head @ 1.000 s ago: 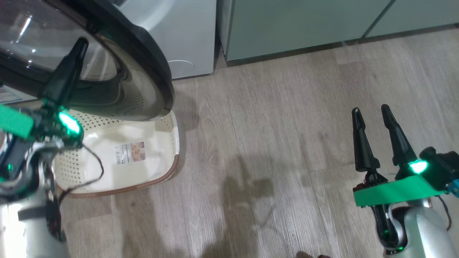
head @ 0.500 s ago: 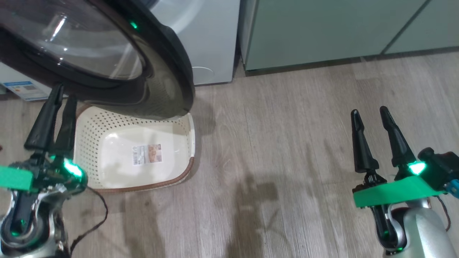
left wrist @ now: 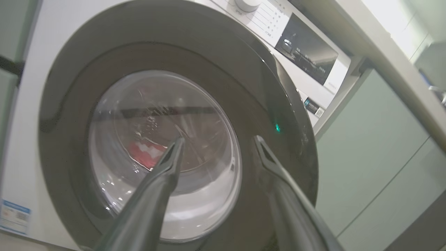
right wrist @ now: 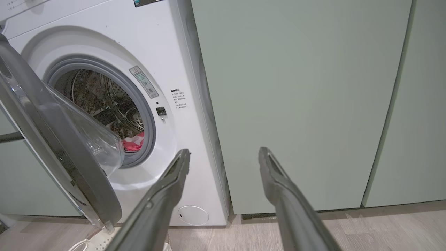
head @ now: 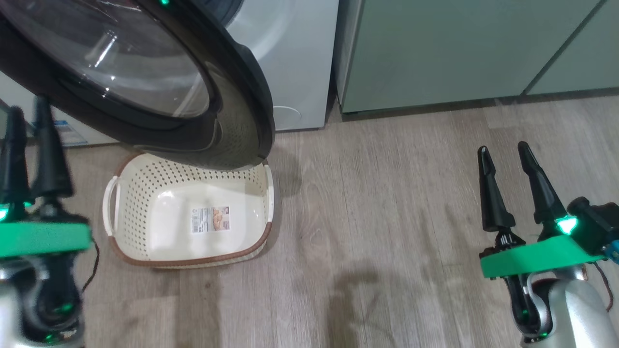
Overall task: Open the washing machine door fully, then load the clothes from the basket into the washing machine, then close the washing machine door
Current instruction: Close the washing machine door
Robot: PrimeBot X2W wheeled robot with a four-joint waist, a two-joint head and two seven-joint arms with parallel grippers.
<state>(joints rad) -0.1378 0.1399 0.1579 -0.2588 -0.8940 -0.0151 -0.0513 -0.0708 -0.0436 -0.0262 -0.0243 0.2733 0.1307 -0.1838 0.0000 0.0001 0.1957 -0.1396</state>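
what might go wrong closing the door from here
The red and white clothes lie low at the drum's front, so the glossy black round door might pinch them against the grey gasket. The open left gripper faces curved glass; a push there may slip.

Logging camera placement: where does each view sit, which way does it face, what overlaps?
Head view: on the head, looking down at floor, basket and washing machine door; left claw and right claw show.
Left wrist view: on that wrist, facing the door's outer face; own fingers show.
Right wrist view: on that wrist, facing the open washing machine and green cabinets; own fingers show.
Shared: both wrist views show red clothes inside the drum.
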